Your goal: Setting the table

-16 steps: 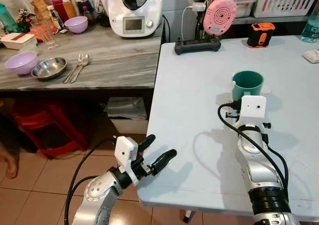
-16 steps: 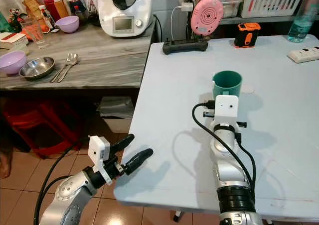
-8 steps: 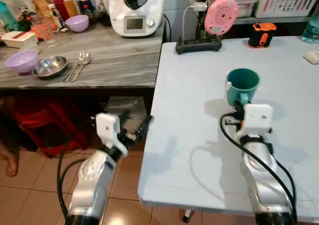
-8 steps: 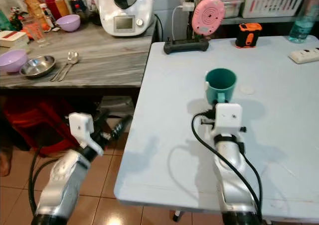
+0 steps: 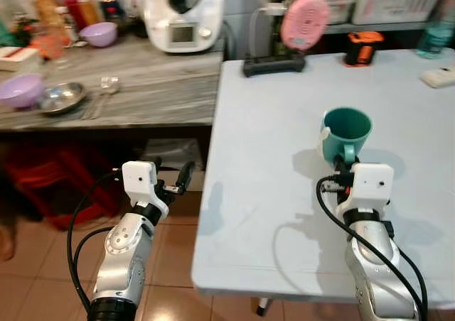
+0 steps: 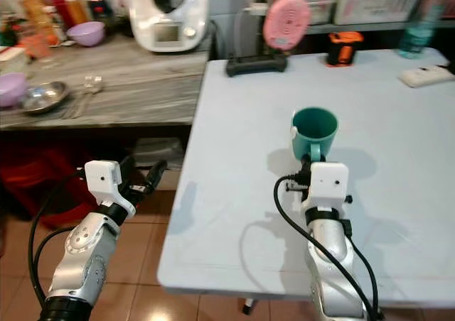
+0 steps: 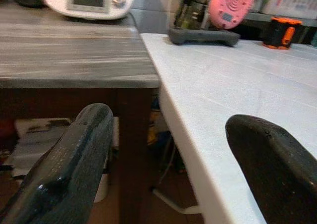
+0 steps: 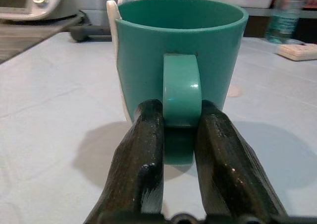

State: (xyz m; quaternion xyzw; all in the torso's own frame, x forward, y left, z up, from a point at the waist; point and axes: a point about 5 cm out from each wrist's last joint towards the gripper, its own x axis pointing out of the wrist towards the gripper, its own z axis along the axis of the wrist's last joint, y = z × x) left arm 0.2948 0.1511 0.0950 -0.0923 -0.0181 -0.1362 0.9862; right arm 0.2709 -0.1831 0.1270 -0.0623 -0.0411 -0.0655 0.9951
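A teal cup (image 5: 346, 131) stands upright over the pale blue table (image 5: 263, 122), right of the middle. My right gripper (image 5: 343, 166) reaches it from the near side under its white wrist camera. In the right wrist view, that gripper (image 8: 181, 135) is shut on the cup's handle (image 8: 182, 92), one black finger on each side. Whether the cup's base touches the table I cannot tell. My left gripper (image 5: 179, 180) hangs open beside the table's left edge, over the floor. Its two fingers (image 7: 74, 169) stand wide apart with nothing between them.
A grey counter (image 5: 149, 86) adjoins the table on the left. It carries a steel bowl (image 5: 60, 97), spoons (image 5: 99, 97), purple bowls and a white kitchen machine (image 5: 181, 15). At the table's far edge stand a pink round device (image 5: 304, 21), an orange gadget (image 5: 360, 47) and a power strip (image 5: 441, 76).
My left arm has swung up from the table's front corner to beside its left edge. The cup and right gripper sit slightly nearer to me. The camera has shifted a little.
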